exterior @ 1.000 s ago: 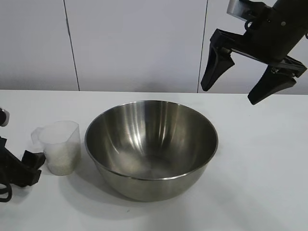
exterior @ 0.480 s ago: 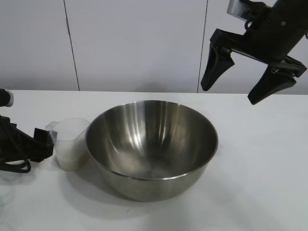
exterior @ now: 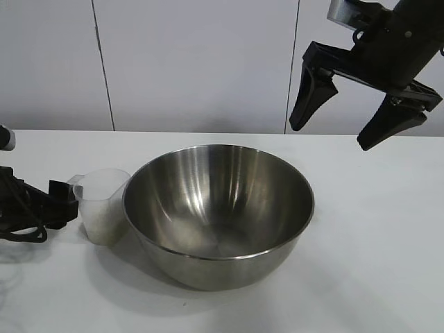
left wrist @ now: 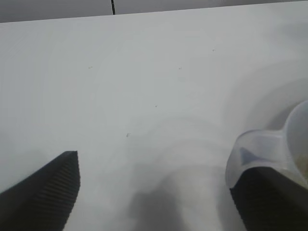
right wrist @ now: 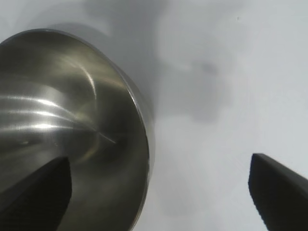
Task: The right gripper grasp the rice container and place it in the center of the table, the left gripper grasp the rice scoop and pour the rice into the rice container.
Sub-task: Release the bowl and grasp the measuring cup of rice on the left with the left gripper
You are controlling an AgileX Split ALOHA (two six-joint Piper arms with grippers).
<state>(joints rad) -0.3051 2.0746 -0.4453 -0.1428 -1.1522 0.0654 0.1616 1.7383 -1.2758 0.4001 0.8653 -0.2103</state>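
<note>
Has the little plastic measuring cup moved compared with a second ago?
Yes. The rice scoop has shifted rightward across the table and now sits against the rim of the rice container, which stayed put.

The table (exterior: 374, 243) is a plain white matte top. The rice container (exterior: 218, 211), a wide steel bowl, stands near the middle of the tabletop. The rice scoop (exterior: 104, 208), a frosted plastic cup, stands upright just beside it toward the left edge, holding rice (exterior: 104, 225).

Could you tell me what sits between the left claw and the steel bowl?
The rice scoop, beside the bowl with the left claw at it, per the exterior view.
</note>
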